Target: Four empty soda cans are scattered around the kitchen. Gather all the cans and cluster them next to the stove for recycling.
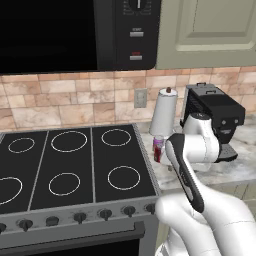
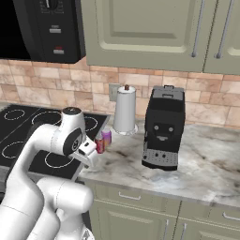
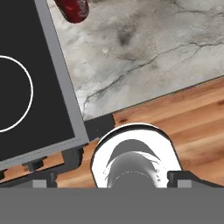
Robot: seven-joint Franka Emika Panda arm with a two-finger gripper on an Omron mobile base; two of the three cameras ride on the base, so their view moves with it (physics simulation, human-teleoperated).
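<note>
Marble counter (image 2: 197, 154) holds red can (image 2: 99, 144) beside pink can (image 2: 107, 136); hand (image 2: 89, 154) spread, empty.

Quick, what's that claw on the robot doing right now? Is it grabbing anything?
Gripper: open, holding nothing; it hangs over the counter edge beside the stove, with a red can standing off from it.

Two soda cans (image 2: 103, 140) stand touching on the bench (image 2: 206, 159), just right of the stove (image 1: 75, 165). Behind them rises a paper-towel roll (image 2: 125, 112), with a coffee machine (image 2: 162, 129) to its right and a microwave (image 1: 75, 32) above the stove.
</note>
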